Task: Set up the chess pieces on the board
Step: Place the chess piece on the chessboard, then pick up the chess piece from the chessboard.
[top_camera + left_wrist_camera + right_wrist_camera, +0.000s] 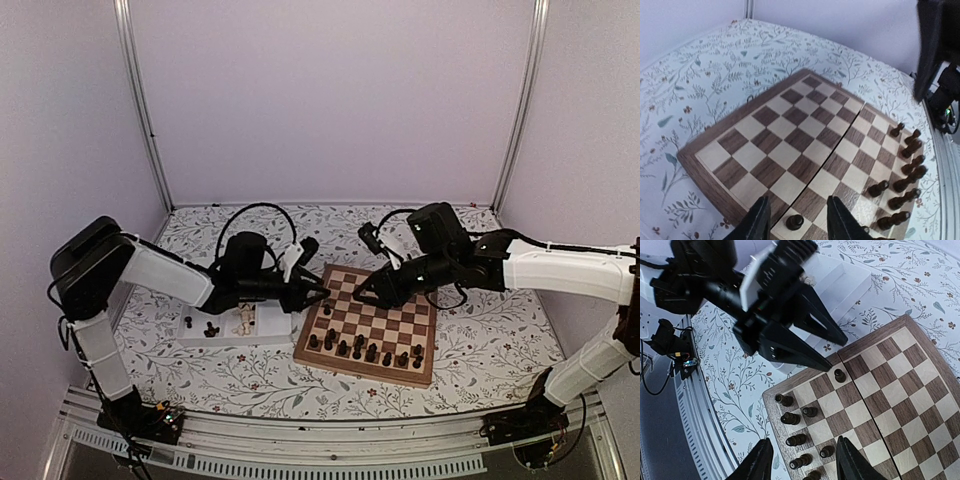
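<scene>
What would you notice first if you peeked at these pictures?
The left arm and right arm lean in over a wooden chessboard in the middle of a flowery table. The left arm's fingers stand open above one small dark pawn at the board's left edge, not touching it. More dark pieces crowd its near edge.

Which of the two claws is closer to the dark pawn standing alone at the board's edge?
Left. The left gripper has its open fingers above the lone pawn, not touching it; the right gripper hangs over the board farther right, clear of it.
</scene>
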Robot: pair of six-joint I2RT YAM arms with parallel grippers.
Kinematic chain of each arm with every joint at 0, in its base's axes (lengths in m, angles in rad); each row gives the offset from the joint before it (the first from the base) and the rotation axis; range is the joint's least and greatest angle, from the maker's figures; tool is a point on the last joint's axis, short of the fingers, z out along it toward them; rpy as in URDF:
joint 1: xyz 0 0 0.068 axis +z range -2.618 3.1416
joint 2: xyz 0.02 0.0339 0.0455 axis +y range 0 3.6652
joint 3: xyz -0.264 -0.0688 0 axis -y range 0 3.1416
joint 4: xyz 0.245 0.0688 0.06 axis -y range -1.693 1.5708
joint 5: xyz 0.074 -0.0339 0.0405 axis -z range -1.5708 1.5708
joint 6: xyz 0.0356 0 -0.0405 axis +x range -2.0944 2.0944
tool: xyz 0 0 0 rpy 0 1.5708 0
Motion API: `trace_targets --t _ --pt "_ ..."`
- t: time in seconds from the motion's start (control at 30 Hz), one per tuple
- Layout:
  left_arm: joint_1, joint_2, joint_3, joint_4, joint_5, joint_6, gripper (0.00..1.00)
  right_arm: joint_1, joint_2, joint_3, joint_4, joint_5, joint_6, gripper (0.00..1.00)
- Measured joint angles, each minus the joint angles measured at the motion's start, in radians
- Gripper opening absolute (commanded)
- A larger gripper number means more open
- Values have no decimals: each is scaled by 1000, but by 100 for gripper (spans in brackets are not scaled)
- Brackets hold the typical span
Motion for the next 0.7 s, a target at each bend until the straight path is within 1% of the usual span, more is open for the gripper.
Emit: trace_targets --t 0.13,0.27,0.37,0.4,0.5,0.57,0.63,0.7 --pt "-8 -173 7 -61 -40 0 45 0 49 16 -4 14 -16 46" --pt "-26 -317 91 -205 -137 -6 48 -3 121 68 -12 25 -42 46" --pt "-31 -395 215 -353 -239 -17 61 -5 192 123 -15 29 -64 46" --pt "-31 -415 251 -394 -269 -18 63 -6 218 143 -16 29 -74 46" --pt "-18 -459 348 -516 -367 -23 64 -6 293 196 -27 22 -97 46" --pt "-5 -469 372 -552 -405 -19 63 -6 344 231 -34 10 -107 46" --pt "16 -470 366 -567 -438 -14 62 -6 387 259 -46 -3 -116 46" --pt "45 -471 320 -550 -456 -13 60 -6 431 290 -62 -14 -123 46"
